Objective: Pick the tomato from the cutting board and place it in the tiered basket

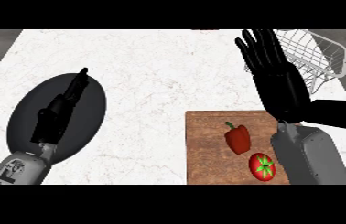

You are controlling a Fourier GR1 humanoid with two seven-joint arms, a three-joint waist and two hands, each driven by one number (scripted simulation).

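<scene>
One tomato (262, 167), one red pepper (237, 138), one cutting board (206, 150), one tiered basket (312, 54)

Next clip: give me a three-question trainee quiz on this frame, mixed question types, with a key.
1. True or false: the tomato lies in the basket.
2. Which thing shares the cutting board with the tomato? A) a red pepper B) a knife C) a cup
3. Fill in: the left hand shows above a dark round ____.

Key:
1. False; it lies on the board, near the right forearm.
2. A; the pepper lies just up and left of the tomato.
3. Plate. The right hand is open, fingers straight, beside the basket, holding nothing.
</scene>
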